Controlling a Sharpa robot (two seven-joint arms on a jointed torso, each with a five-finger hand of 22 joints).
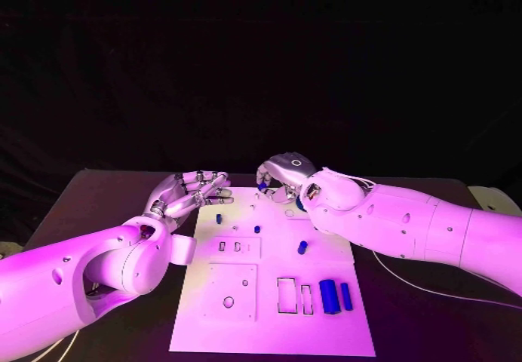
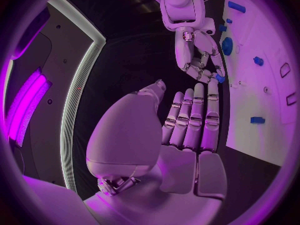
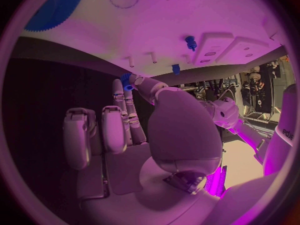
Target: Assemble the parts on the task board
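Parts lie scattered over the white task board (image 1: 272, 332) on the tabletop, while the right robot hand (image 1: 285, 178) pinches one small blue part (image 2: 219, 78) in its fingertips above the board's far edge. The left robot hand (image 1: 194, 191) hovers beside it, fingers spread and empty. Judging by this, insertion is under way; next, the pinched part needs lowering squarely into its seat.

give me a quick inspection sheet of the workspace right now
surface: black table, white rectangular task board in the middle
job's things: two blue bars lying flat at the board's near right; small blue pegs further up; blue toothed gear near the far edge
clutter: nothing seen
hands: left hand open, fingers apart, at the board's far left corner; right hand pinches a small blue part at its fingertips over the far edge
cables: thin white cable under the right arm
surroundings: dark backdrop
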